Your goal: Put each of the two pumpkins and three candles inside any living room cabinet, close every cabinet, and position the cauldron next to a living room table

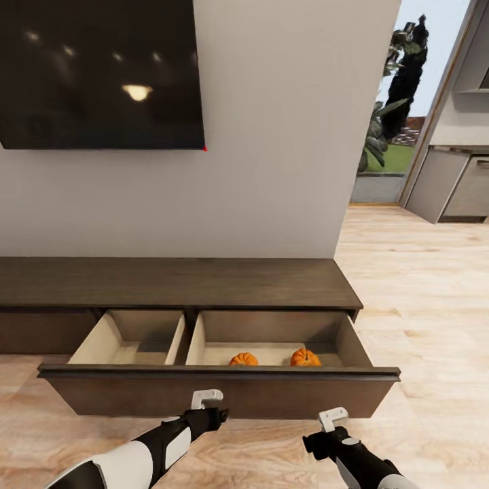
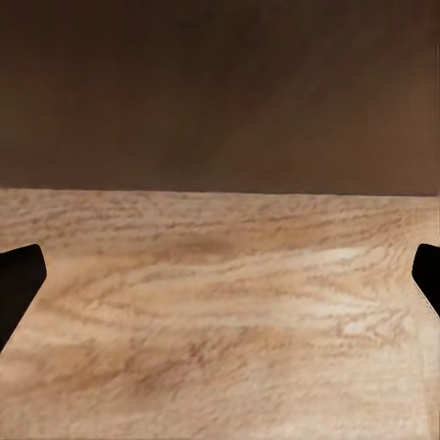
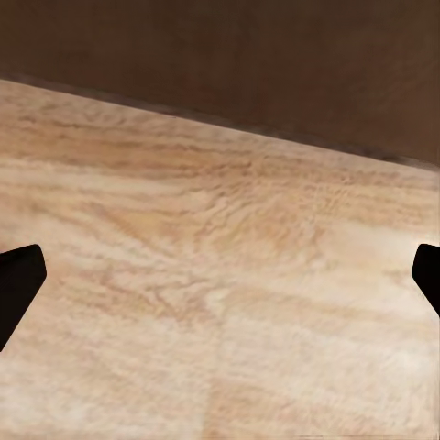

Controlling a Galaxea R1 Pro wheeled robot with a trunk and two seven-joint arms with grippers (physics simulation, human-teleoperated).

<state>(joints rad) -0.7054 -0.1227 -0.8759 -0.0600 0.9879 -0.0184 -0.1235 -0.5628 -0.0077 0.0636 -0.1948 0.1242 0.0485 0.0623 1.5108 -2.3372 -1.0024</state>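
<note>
The long dark brown cabinet (image 1: 204, 282) stands against the wall with its wide drawer pulled out. Two orange pumpkins (image 1: 243, 359) (image 1: 305, 357) lie in the drawer's right compartment, close behind the drawer front (image 1: 136, 394). The left compartment (image 1: 132, 339) looks bare. My left gripper (image 1: 216, 411) hangs just in front of the drawer front, low near the floor, open and holding nothing. My right gripper (image 1: 324, 438) is a little nearer to me, also open and holding nothing. In each wrist view the dark fingertips (image 2: 18, 280) (image 3: 18, 280) stand wide apart over the wooden floor. The candles, cauldron and table are out of view.
A black TV screen (image 1: 102, 68) hangs on the wall above the cabinet. To the right, light wood floor (image 1: 421, 305) runs toward grey kitchen units (image 1: 455, 183) and a doorway with plants (image 1: 397, 102).
</note>
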